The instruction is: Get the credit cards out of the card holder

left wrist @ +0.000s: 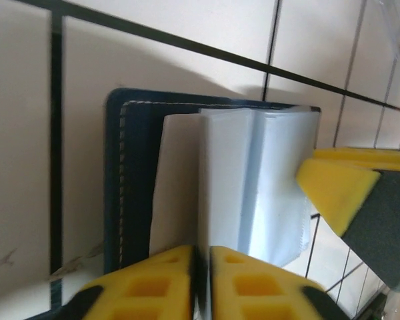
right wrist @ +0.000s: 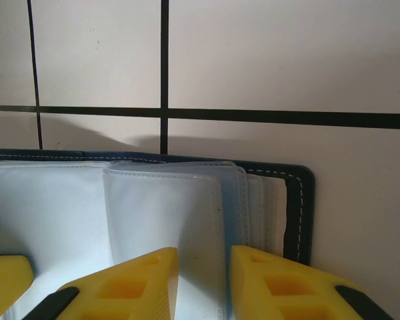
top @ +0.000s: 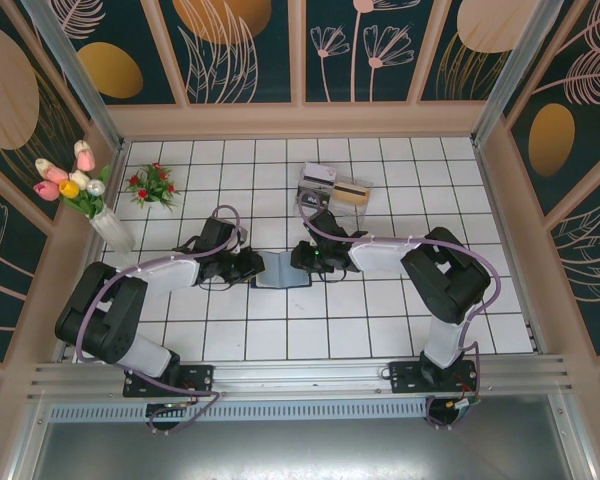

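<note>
Card holder (top: 280, 270) open on desk (top: 220, 340) between arms. Left gripper (left wrist: 200, 283) jaws pinched shut on one clear sleeve (left wrist: 227, 187); right gripper (right wrist: 203, 280) jaws apart astride another. Sleeves floppy, slick, light, so holder will likely slide. Credit cards (top: 352, 192) lie in far tray (top: 310, 170); any left inside: can't tell. Probably stiff, so pinch an exposed edge.

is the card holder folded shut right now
No, the card holder lies spread open, navy cover down, with its clear sleeves exposed on top.
</note>
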Controlling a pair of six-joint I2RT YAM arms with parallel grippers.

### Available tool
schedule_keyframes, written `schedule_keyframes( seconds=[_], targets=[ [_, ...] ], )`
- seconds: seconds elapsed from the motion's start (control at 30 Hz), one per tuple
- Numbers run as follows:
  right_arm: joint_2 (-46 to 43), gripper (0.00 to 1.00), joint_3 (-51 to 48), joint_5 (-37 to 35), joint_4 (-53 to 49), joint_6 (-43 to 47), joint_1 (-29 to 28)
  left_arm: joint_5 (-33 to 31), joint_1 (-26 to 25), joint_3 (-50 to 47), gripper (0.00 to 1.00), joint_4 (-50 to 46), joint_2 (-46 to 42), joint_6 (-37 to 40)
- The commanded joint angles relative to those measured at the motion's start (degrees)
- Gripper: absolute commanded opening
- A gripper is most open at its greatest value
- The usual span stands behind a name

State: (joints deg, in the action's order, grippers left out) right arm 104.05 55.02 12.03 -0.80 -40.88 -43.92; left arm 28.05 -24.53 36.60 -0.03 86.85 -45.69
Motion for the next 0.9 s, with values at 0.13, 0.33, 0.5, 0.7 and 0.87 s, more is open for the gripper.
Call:
schedule_keyframes(
  seconds=[0.13, 0.33, 0.5, 0.7, 0.87],
  targets=[
    [3.81, 0.29, -1.28, 1.32, -4.54, -0.8, -0.97, 6.69, -0.58, 0.46, 0.0, 9.14, 2.38, -1.72],
    [3.67, 0.29, -1.84, 2.39, -3.39, -1.11, -1.0, 5.5, -1.9, 0.91, 0.0, 9.23, 5.46, -0.95],
    [3.14, 0.27, -1.5, 4.34, -1.91, -1.02, -0.95, 3.09, -2.14, 1.27, 0.0, 6.67, 6.5, 0.5],
    [1.59, 0.18, -1.02, 8.95, 1.85, -0.78, -0.86, 0.95, -2.1, 1.9, 0.0, 3.9, 5.18, 1.86],
    [-0.16, 0.16, -0.88, 10.99, 4.17, -0.86, -0.9, 0.46, -2.09, 1.56, 0.0, 3.38, 4.76, 2.12]
  ],
)
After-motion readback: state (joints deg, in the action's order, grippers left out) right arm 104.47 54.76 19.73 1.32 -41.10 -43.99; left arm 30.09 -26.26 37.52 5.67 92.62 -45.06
